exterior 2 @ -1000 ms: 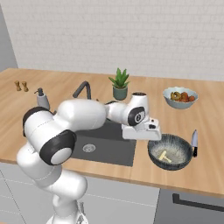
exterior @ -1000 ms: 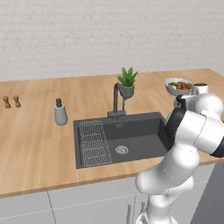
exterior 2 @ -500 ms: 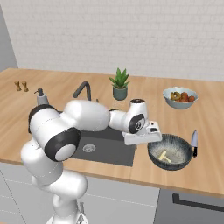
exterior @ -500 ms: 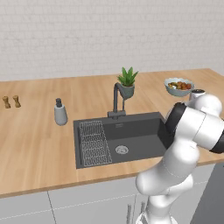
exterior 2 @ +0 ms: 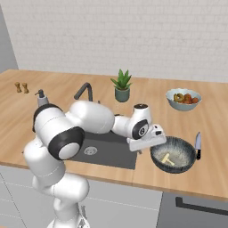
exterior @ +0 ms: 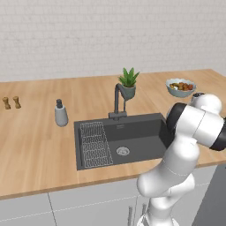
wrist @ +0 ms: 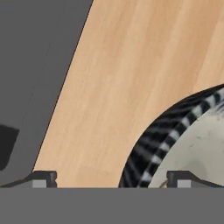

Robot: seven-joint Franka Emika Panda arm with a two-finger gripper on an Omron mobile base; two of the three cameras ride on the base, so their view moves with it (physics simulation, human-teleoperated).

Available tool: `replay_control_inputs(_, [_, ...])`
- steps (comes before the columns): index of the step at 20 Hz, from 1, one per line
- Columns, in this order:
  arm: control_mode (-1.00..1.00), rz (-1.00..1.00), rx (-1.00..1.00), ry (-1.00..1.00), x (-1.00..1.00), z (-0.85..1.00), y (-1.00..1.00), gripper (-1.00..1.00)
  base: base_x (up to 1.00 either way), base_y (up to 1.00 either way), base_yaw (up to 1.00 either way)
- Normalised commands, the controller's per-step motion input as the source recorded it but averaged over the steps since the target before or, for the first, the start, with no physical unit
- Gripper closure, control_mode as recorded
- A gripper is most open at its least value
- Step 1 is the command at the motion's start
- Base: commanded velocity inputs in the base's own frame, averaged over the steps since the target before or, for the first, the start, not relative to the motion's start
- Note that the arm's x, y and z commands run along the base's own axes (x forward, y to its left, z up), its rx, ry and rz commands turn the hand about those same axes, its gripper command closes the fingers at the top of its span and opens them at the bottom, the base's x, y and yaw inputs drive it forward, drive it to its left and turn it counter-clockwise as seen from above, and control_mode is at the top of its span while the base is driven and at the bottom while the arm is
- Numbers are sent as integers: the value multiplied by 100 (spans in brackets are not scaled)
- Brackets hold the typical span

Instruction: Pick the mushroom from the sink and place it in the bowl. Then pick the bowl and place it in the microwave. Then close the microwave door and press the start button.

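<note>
Both fingers (wrist: 45, 178) stand wide apart, empty, straddling the bowl's (wrist: 183, 140) near rim.

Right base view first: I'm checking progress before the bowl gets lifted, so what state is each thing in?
mushroom: lying inside the bowl.
bowl: upright on the counter, right of the sink.
sink: no mushroom seen in the visible part.
gripper: open, low at the bowl's left rim, holding nothing.
knife: flat beside the bowl.
food bowl: upright, filled.
</note>
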Motion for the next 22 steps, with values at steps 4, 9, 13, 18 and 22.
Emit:
replay_control_inputs(4, [-100, 12, -1, 0, 0, -9, -18, -100, 0, 0, 0])
replay_control_inputs(9, [-100, 10, -2, 0, 9, -26, -11, -100, 0, 0, 0])
replay_control_inputs(13, [-100, 6, 0, 0, 3, -25, -9, -100, 0, 0, 0])
replay_control_inputs(18, [-100, 1, 0, 3, 0, -16, -6, 100, 0, 0, 0])
replay_control_inputs(22, [-100, 0, -1, 6, 0, -2, 1, 100, 0, 0, 0])
